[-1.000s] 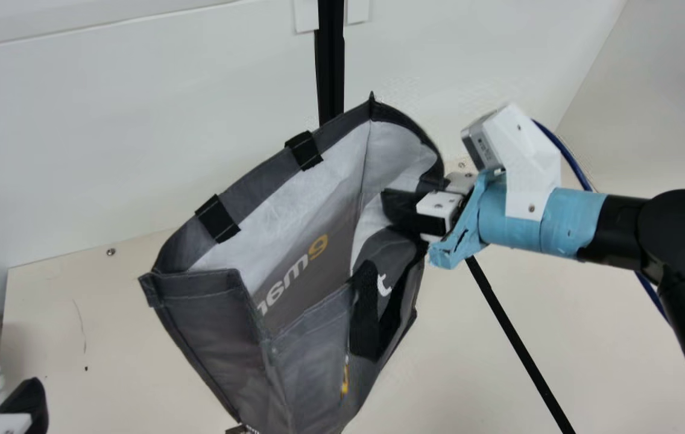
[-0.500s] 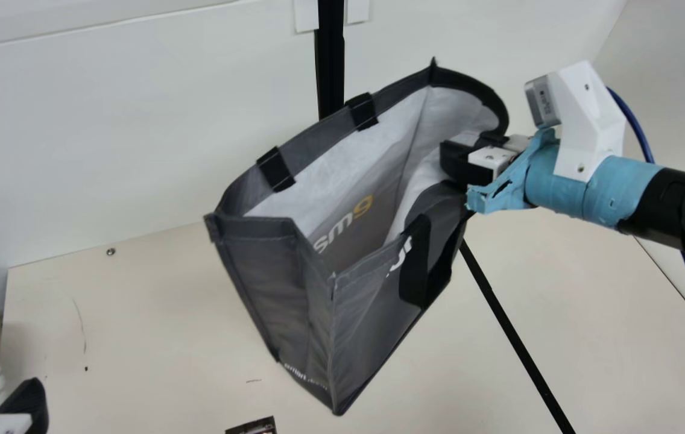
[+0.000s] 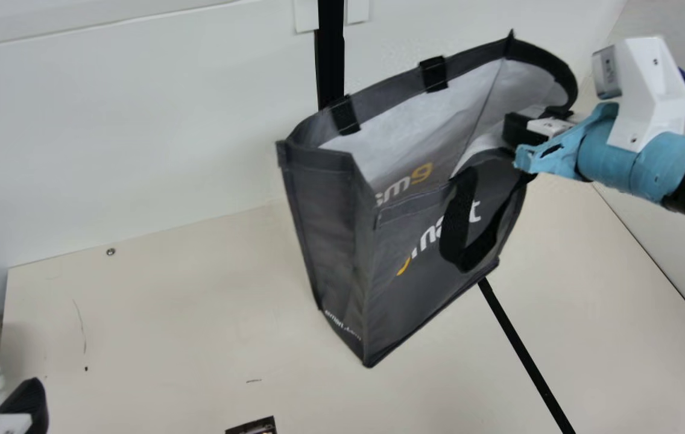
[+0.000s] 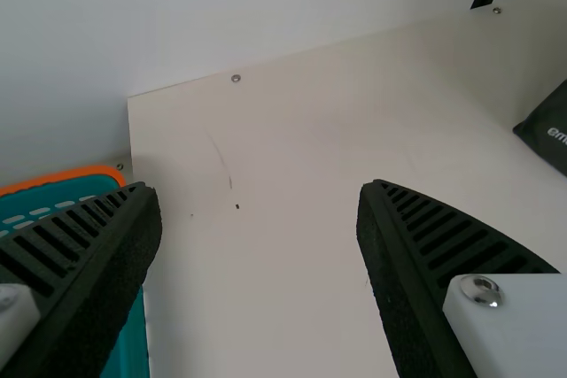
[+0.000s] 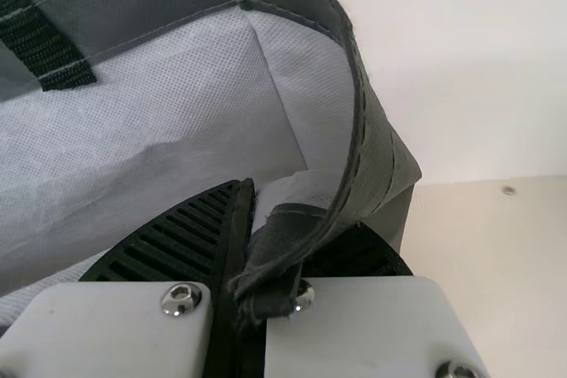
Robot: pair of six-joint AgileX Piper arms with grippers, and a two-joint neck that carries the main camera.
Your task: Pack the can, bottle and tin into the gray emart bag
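Main view | left end effector [image 3: 29, 401] — cropped, spread | right end effector [image 3: 514, 128] — partly hidden, pinching gray bag [image 3: 391, 313]

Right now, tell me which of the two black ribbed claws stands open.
The left black ribbed claw: its fingers are spread apart with nothing between them, while the right claw is closed on the gray fabric emart bag at its rim.

White wall [image 3: 137, 132] w/ black vert. strip [image 3: 330, 60]; cream table [image 3: 167, 313] below, diag. black line [image 3: 526, 355] on it, poss. tape.
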